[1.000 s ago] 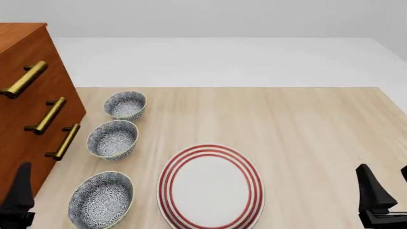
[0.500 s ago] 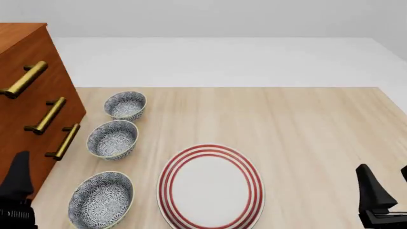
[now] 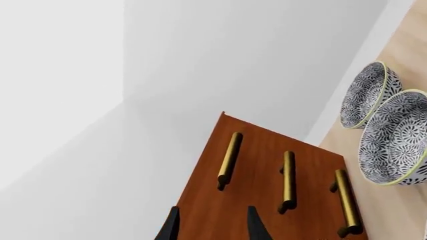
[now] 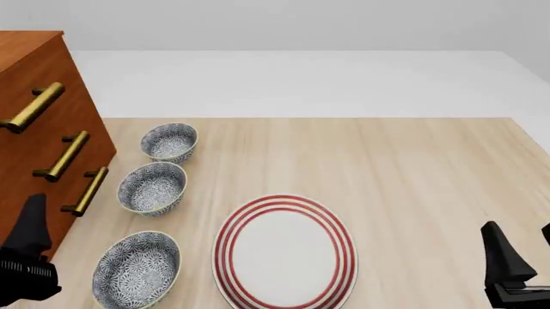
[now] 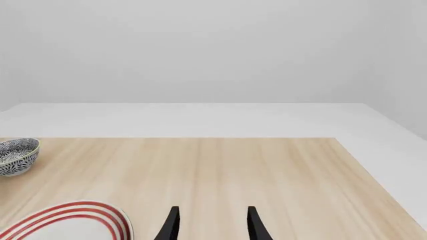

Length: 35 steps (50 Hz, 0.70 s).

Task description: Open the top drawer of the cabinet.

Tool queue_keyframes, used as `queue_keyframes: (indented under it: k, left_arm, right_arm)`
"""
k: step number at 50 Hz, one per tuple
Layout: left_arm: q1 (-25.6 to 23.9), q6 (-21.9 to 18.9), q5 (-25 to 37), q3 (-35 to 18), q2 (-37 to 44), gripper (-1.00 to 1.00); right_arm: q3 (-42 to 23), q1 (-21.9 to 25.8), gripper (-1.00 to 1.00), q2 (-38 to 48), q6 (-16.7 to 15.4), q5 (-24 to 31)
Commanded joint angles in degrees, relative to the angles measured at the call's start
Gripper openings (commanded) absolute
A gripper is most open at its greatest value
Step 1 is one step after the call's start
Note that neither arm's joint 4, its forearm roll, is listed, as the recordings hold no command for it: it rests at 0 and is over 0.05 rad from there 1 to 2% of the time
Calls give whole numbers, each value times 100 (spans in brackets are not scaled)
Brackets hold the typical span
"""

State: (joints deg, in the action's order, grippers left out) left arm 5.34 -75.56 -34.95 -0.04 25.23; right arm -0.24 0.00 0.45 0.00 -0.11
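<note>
The left gripper (image 3: 210,225) hangs free at the near left of the table, its two dark fingers (image 3: 171,226) spread apart with nothing between them. It points at the front of the cabinet (image 4: 30,135), just short of the wood, low on the face as the front view shows it. In the left wrist view the fingertips frame bare wood near the end of the top drawer's handle (image 3: 229,160).

The top drawer (image 4: 26,77) is shut, flush with the cabinet front. Its brass bar runs lengthwise across the drawer face, parallel to the two handles below, and stands off the wood on short posts. The drawer face looks out over the table toward the right.

The cabinet stands at the table's left edge. Just beside its foot, three patterned bowls (image 4: 152,187) sit in a row from near to far. A red-ringed plate (image 4: 284,253) lies near the closest bowl.

The right gripper (image 5: 210,225) hovers at the near right, well apart from everything, fingers parted and empty above bare table (image 4: 413,180).
</note>
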Motion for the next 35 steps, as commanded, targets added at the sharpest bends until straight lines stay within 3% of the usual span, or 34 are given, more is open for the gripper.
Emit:
queue_keyframes:
  k: [1,13,16,18,20,24,35]
  left_arm:
    - [105,-247,-507,3,560,100]
    - [161,-409,-1153,3,1179,100]
    - [135,-157,-887,-22,969,100]
    - [48,-369,-971,2,1085,100]
    - [64,-264,-972,-42,1108,100]
    - [52,-426,-1422,-29,1576,100]
    - [120,-522,-1766,-102,2088,100]
  right_arm:
    - [0,0,100,0,0,0]
    - [0,0,100,1,-1,0]
    - [0,0,100,1,0,0]
    - [0,1,100,0,-1,0]
    - [0,0,100,0,-1,0]
    - [0,-1,100,0,0,0]
    - [0,0,100,-1,-2,0]
